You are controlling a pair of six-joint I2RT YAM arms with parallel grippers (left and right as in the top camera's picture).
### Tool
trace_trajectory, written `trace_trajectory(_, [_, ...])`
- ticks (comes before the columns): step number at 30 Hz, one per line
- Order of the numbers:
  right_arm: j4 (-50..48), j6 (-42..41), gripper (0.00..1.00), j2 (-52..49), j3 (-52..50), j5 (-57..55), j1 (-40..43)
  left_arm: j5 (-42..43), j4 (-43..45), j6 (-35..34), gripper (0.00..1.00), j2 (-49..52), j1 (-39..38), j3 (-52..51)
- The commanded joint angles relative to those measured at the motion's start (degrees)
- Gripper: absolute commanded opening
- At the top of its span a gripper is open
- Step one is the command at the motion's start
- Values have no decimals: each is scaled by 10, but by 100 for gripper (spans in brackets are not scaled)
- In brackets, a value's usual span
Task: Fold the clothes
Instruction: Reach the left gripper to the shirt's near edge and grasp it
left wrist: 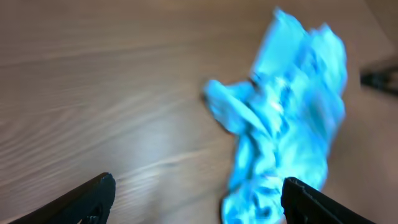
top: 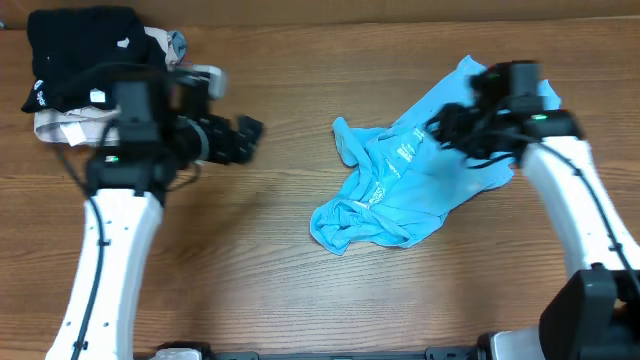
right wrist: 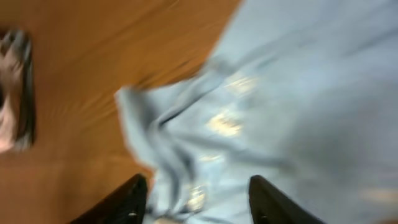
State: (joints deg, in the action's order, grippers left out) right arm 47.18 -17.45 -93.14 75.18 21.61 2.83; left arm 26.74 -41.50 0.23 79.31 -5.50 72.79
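Hovers right end effector (right wrist: 199, 200) open, empty over crumpled T-shirt (top: 400, 185), left end effector (left wrist: 199, 202) open too; risks pinching several layers, dragging heap.

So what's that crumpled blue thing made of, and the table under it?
The blue T-shirt looks like thin, soft matte fabric, perhaps cotton knit: it slumps into loose wrinkles. The table looks like wood or wood-pattern laminate, with brown grain streaks and a faint sheen; which one I cannot tell.

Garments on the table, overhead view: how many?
3. Blue T-shirt crumpled right of centre; black garment in the far-left corner; pale garment under the black one. That pile may hide more.
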Motion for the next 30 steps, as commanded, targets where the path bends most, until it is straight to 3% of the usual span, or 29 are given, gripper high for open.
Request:
trace_trajectory(1, [12,30,63,13,14,-5,66,-37,-2,57,89,9,-72,9])
trace_trajectory(4, [25,42,66,13,14,-7,121,-94,13,62,90,40,-148,9])
trace_trajectory(8, [41,42,67,11,13,-16,168,-106,43,62,89,106,-222,9])
trace_trajectory(15, [57,42,69,-1,4,-29,184,-120,61,83,85,233,-330,9])
trace_trajectory(26, [35,42,69,-3,-38,-29,181,-208,3,54,71,309,-355,9])
trace_trajectory(28, [35,42,69,-3,-38,-29,181,-249,-6,47,73,323,-351,9])
trace_trajectory(30, [35,42,69,-3,-38,-29,181,-274,-11,45,82,341,-346,8])
